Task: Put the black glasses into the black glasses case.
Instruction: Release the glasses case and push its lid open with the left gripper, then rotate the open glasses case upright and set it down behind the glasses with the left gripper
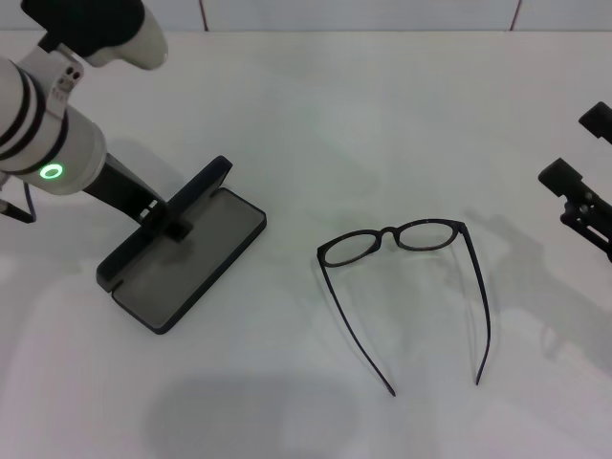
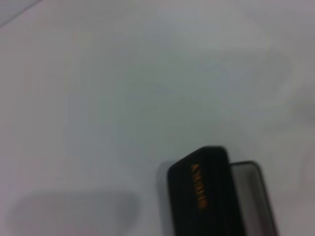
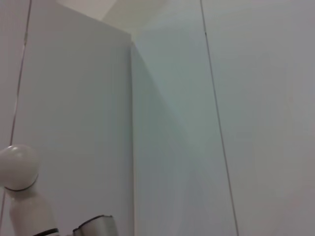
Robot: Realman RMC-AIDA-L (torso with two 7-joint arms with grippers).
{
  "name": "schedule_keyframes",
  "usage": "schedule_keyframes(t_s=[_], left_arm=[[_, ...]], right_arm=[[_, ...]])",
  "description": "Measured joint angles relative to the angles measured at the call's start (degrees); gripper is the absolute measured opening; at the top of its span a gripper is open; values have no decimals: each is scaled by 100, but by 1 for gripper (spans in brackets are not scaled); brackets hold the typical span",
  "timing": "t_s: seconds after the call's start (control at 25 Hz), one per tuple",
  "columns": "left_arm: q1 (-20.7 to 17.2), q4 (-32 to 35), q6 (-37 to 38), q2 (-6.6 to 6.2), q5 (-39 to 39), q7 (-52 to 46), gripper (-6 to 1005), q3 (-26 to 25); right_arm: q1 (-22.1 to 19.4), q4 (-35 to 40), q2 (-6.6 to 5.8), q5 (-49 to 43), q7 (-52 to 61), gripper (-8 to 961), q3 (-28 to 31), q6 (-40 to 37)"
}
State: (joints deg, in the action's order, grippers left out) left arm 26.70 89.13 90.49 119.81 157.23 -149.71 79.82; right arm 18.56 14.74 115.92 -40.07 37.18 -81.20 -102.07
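Note:
The black glasses lie open on the white table at centre, lenses away from me, temple arms stretched toward the front edge. The black glasses case lies open at the left with its grey lining up and its lid standing nearly upright. My left gripper is part open around the lid's edge, one finger on each side. The left wrist view shows the lid with orange lettering and part of the grey tray. My right gripper hovers open and empty at the right edge, well right of the glasses.
A wall with panel seams stands behind the table. The right wrist view shows only wall panels and a white part of the robot. Bare table lies between the case and the glasses.

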Motion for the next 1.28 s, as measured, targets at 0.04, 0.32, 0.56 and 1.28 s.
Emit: schedule_keyframes(t_s=[0.04,0.32,0.56,1.28], left_arm=[[7,-19,-24,0,115,-53,603,67],[31,34,-79,-5,488,-347,559,591],[68,40,-46,-4,500,-359,432,712],[253,801,-1038,-7,517,389,207,1268]], right_arm=[[1,-13,0,21,0,754,0,11],[7,-98,4,88,-1,754,0,29],[-3,-128,9,87,-1,754,-1,37],[149,-83,-31,18,183,753,-966,-157]])
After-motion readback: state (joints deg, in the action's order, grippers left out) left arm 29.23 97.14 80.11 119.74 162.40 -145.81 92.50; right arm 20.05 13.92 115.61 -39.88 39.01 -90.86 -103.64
